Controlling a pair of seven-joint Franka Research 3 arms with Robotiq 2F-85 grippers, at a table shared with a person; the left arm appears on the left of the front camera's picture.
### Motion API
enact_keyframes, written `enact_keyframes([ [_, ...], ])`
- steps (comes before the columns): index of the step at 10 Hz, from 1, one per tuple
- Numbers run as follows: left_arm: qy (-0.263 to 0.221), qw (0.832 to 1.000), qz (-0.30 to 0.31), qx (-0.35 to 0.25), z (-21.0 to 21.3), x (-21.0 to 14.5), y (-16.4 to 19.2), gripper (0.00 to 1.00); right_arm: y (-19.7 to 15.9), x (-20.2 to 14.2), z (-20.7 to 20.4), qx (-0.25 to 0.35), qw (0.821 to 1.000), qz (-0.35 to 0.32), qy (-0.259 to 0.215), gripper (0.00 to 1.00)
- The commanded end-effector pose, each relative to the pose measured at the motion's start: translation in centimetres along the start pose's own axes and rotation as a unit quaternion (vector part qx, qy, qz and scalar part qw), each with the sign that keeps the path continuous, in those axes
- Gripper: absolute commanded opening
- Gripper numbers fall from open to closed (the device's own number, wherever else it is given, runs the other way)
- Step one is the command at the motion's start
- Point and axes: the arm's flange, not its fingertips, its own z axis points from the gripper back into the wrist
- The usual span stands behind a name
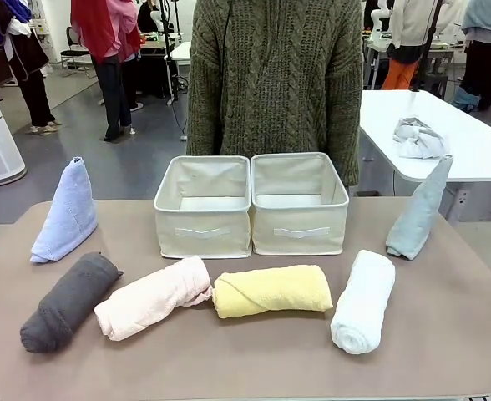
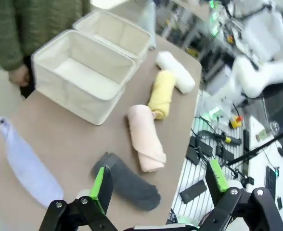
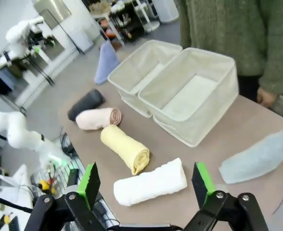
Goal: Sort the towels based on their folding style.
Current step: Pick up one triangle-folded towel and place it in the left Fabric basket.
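Brown table (image 1: 229, 368), busy lab room behind; a person (image 1: 275, 75) in a green knit sweater stands at the far edge. Two cream bins sit side by side, touching, at far centre: left bin (image 1: 202, 236) and right bin (image 1: 300, 232). Both bins empty, fabric floors bare. Near row, left to right: dark grey roll (image 1: 68, 301), pink roll (image 1: 152, 297), yellow roll (image 1: 272, 291), white roll (image 1: 363, 301). Grey and pink lie just beside each other; pink and yellow touch end to end; white lies a little apart, its long axis running near to far. Lavender cone (image 1: 66, 213) sits at far left, well apart from the left bin, tip up and leaning right. Grey-blue cone (image 1: 419, 210) sits at far right, near the right bin, tip up and also leaning right. A rag (image 1: 418, 139) lies on a separate white table (image 1: 479, 150) beyond, not part of the set. Left gripper (image 2: 159, 179) hangs high off to the left side, out of the front view, jaws spread wide, holding nothing. Right gripper (image 3: 146, 178) hangs high at the far right edge of the front view, well right of the white roll, jaws likewise spread wide, nothing between the pads. Progress judged: zero of six sorted, no towel in either bin, none grasped. Left to do: four rolls into one bin, two cones into the other; bin assignment not indicated by anything visible.
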Motion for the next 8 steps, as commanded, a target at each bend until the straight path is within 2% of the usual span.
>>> enact_keyframes([
  [1,-0.038,0.998,0.006,0.043,3.2,-1.5,0.6,1.00,-0.9,-2.3,1.7,0.014,0.999,-0.003,-0.051,1.00],
  [2,-0.063,0.996,0.012,0.057,4.9,-2.6,0.7,1.00,-1.3,-3.3,3.4,0.015,0.997,-0.011,-0.073,1.00],
  [5,-0.092,0.991,0.031,0.090,7.8,-5.9,-0.3,1.00,-0.3,-4.9,7.3,-0.007,0.996,-0.008,-0.087,1.00],
  [8,-0.084,0.991,0.042,0.097,8.3,-6.8,-1.2,1.00,1.3,-4.9,7.8,-0.018,0.998,-0.004,-0.057,1.00],
])
